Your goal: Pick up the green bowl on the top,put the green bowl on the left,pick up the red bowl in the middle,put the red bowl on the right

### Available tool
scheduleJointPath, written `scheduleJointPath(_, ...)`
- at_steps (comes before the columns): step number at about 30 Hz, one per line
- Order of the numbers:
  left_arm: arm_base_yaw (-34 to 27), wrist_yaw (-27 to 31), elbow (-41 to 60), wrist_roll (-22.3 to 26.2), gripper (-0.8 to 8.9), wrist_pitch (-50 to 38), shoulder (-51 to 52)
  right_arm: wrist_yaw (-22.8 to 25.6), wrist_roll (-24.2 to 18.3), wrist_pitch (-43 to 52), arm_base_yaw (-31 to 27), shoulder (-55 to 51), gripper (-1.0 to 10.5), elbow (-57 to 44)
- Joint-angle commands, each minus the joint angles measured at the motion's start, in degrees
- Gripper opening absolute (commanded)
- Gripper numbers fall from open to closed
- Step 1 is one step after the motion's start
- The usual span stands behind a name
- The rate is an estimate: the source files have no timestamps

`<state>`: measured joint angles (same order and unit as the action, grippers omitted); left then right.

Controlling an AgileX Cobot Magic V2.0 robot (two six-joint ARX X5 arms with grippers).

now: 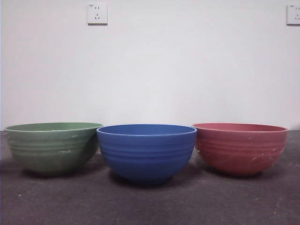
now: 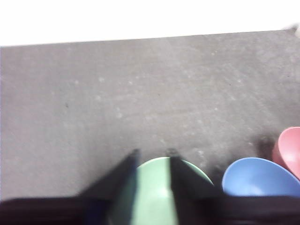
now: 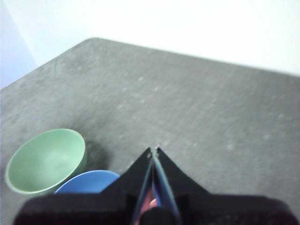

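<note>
In the front view the green bowl (image 1: 52, 146) stands at the left and the red bowl (image 1: 240, 147) at the right, both upright on the table and apart from each other. No gripper shows in that view. My left gripper (image 2: 154, 153) is open and empty above the green bowl (image 2: 154, 192), which shows between its jaws. The red bowl (image 2: 291, 150) is at that picture's edge. My right gripper (image 3: 154, 150) is shut and empty, up above the table. A pinkish sliver (image 3: 151, 204) of the red bowl shows under its jaws. The green bowl (image 3: 47, 161) lies off to its side.
A blue ribbed bowl (image 1: 146, 151) stands between the two bowls, close to both; it also shows in the left wrist view (image 2: 258, 178) and the right wrist view (image 3: 89, 183). The table has a dark grey mat (image 1: 150, 206). A white wall with two sockets (image 1: 97, 13) is behind.
</note>
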<state>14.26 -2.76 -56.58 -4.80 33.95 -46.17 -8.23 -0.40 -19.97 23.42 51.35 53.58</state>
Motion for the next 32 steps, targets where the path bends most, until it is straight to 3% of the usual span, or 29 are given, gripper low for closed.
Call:
scheduleJointPath(1, 0.09, -0.31, 0.87, 2.56, -0.08, -0.81, 2.32, 4.61, 0.04, 2.58, 1.73, -4.00, -0.1, -5.22)
scheduleJointPath(7, 0.09, -0.28, 10.93, 3.32, -0.08, -4.55, 11.72, 8.15, 3.34, 10.71, 4.13, -17.11, -0.1, -18.27)
scheduleJointPath(13, 0.07, -0.37, 24.59, 3.10, -0.08, -10.45, 21.35, 12.94, 8.52, 8.07, 4.68, -25.64, -0.1, -24.48)
scheduleJointPath(18, 0.02, -0.31, 25.35, 2.93, -0.03, -7.72, 20.55, 19.23, 9.94, 7.48, 4.68, -25.88, 0.0, -24.48)
scheduleJointPath(32, 0.09, -0.39, 25.35, 2.69, -0.03, -3.43, 20.52, 19.15, 9.94, 7.48, 4.68, -25.88, 0.0, -24.48)
